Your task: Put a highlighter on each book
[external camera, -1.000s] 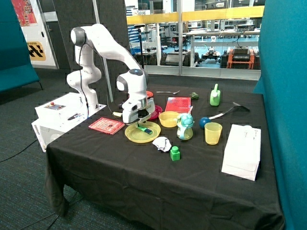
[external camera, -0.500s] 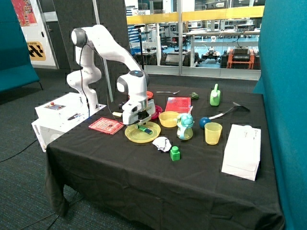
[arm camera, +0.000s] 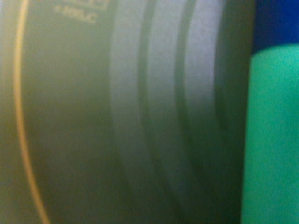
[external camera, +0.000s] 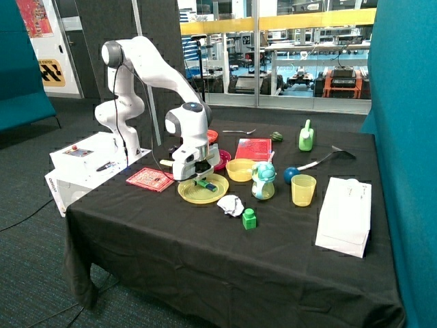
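Observation:
A green highlighter lies on a yellow plate near the table's front. My gripper is low over that plate, right at the highlighter. In the wrist view the plate's ridged surface fills the picture from very close, with the highlighter's green body and blue end at one edge. One red book lies flat beside the plate, toward the robot's base. The other red book lies behind a yellow bowl. Nothing lies on either book.
A yellow bowl, a teal-lidded cup, a yellow cup, crumpled paper and a green brick crowd the plate's right side. A red plate sits behind the gripper. A white bag lies near the table's edge.
The gripper and wrist have shifted slightly toward the near red book, staying low over the yellow plate. The highlighter has stayed on the plate.

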Controlling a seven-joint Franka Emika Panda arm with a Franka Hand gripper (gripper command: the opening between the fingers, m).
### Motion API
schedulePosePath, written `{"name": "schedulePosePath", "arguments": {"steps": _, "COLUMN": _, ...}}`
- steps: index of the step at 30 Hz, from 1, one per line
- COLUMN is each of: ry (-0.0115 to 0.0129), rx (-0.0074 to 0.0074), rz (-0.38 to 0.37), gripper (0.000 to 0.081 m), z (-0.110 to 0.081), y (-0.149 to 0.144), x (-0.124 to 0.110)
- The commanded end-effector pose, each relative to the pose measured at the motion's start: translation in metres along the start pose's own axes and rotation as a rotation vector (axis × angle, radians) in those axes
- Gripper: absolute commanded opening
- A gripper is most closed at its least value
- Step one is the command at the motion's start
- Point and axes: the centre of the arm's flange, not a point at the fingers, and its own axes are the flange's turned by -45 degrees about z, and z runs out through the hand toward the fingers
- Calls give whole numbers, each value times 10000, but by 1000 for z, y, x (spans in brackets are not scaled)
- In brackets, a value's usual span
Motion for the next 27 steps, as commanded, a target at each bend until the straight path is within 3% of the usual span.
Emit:
{"name": "schedulePosePath", "arguments": {"steps": 1, "ry": -21, "rx": 52, "rz": -77, "gripper": 324, "z": 6, "y": 1, "x": -2}}
{"name": "schedulePosePath", "arguments": {"steps": 3, "ry": -21, "rx": 52, "rz": -114, "gripper": 278, "z": 7, "y": 0, "x": -4}}
{"name": "schedulePosePath", "arguments": {"steps": 6, "ry": -21, "rx": 52, "rz": -110, "gripper": 74, "z": 8, "y": 0, "x": -7}}
{"name": "schedulePosePath", "arguments": {"steps": 8, "ry": -22, "rx": 52, "rz": 31, "gripper": 18, "z": 8, "y": 1, "x": -8}}
{"name": "schedulePosePath", "arguments": {"steps": 27, "ry": -22, "rx": 52, "rz": 98, "gripper": 0, "z": 1, "y": 6, "x": -11}}
